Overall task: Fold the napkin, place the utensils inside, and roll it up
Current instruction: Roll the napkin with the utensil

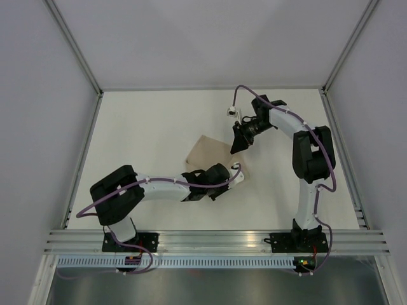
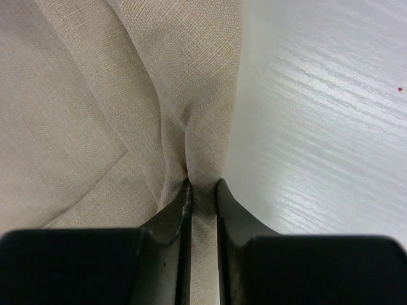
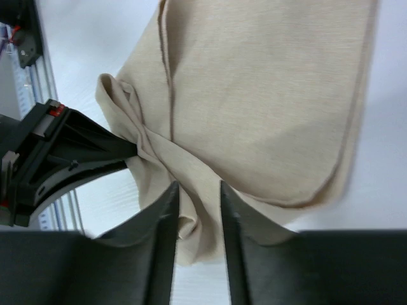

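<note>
The napkin (image 3: 254,95) lay on the white table (image 1: 146,127), one layer lapped over another, and both arms met at it. The left gripper (image 2: 203,189) was clenched on the napkin: in its wrist view its two dark fingers (image 2: 170,216) pinched a raised ridge of the tan cloth between their tips, and folds fanned away from that pinch across the napkin. From above, this gripper sat at the napkin's near edge, toward its right corner, covering that part of the cloth. The right gripper (image 3: 196,200) reached the napkin from its far right side. Its fingers (image 3: 164,219) stood either side of a bunched twist of the napkin, with cloth filling the gap between them, but they only straddled it. In the right wrist view the left gripper's pinch was just beside that twist, and creases ran from one to the other. Beyond the two grippers the napkin spread flat, its darker stitched hem (image 3: 357,108) curving along the edge.
</note>
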